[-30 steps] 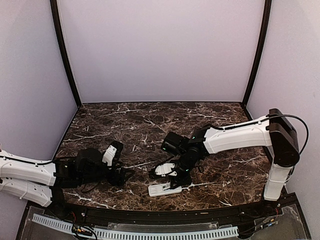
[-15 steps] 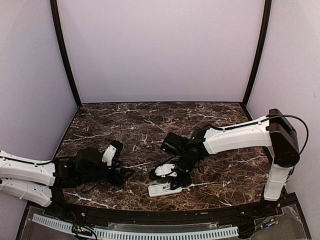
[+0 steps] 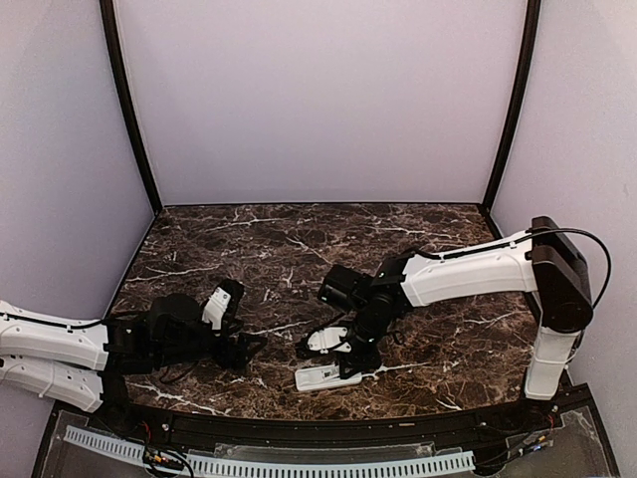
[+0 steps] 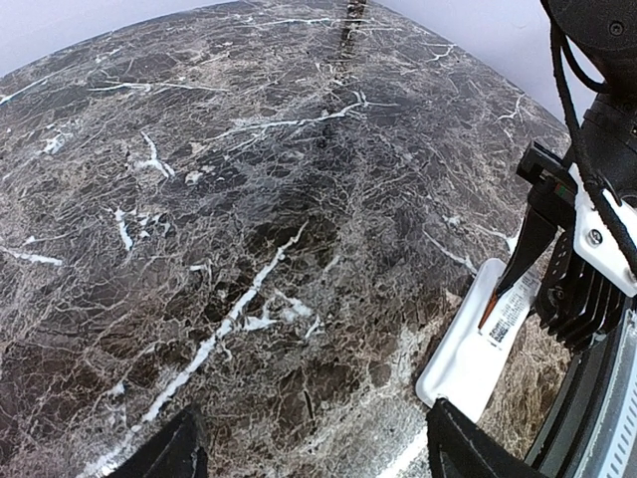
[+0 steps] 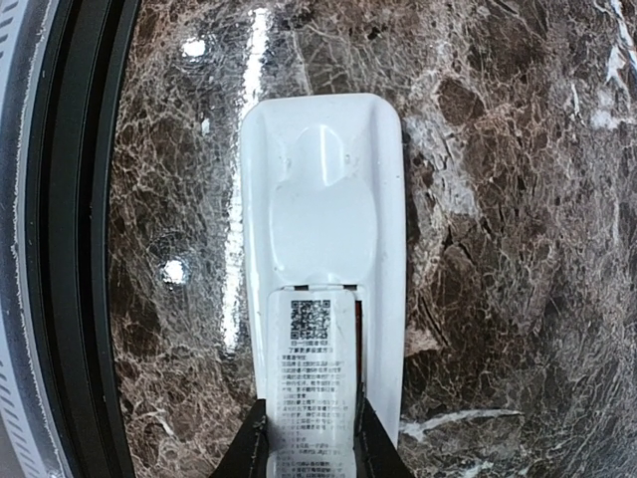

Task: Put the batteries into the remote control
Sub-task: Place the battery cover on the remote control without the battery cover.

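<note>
Holding nearly still, right gripper (image 5: 314, 453) stays clamped on cover (image 5: 314, 383), remote (image 5: 323, 199) just ahead; left gripper (image 4: 318, 443) gapes empty; cover step seemingly unfinished.

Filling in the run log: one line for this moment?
left claw open, empty | right claw pinching labelled cover on remote control | batteries unseen

Dark marble table (image 3: 299, 239), plain lilac walls (image 3: 318, 100)

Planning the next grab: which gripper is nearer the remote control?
Right. The right gripper has its fingers on the remote control; the left gripper sits open to its left, not touching.
</note>
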Controlling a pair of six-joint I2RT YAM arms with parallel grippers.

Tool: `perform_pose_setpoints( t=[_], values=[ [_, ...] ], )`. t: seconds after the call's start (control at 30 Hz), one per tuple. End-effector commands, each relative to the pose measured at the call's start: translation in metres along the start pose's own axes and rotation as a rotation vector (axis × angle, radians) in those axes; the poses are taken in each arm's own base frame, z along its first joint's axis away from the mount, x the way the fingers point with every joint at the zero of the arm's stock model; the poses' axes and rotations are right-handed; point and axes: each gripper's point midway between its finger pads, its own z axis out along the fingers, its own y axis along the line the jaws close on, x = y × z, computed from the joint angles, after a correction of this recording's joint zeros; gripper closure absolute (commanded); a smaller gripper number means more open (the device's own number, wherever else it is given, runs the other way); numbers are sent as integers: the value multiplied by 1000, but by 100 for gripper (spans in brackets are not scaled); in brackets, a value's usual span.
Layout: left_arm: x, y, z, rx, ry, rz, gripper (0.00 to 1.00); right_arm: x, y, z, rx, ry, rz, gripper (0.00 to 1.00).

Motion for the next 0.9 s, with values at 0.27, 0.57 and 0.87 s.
perform_pose_setpoints(
  t=[0.27, 0.57, 0.87],
  values=[
    [-3, 3, -3, -16, 2, 12, 25, 1, 1, 7, 1, 31, 35, 75],
    [-4, 3, -5, -15, -2, 17, 25, 1, 0, 8, 5, 32, 41, 66],
    [-4, 3, -6, -17, -2, 21, 25, -5, -1, 2, 12, 10, 41, 63]
  ],
)
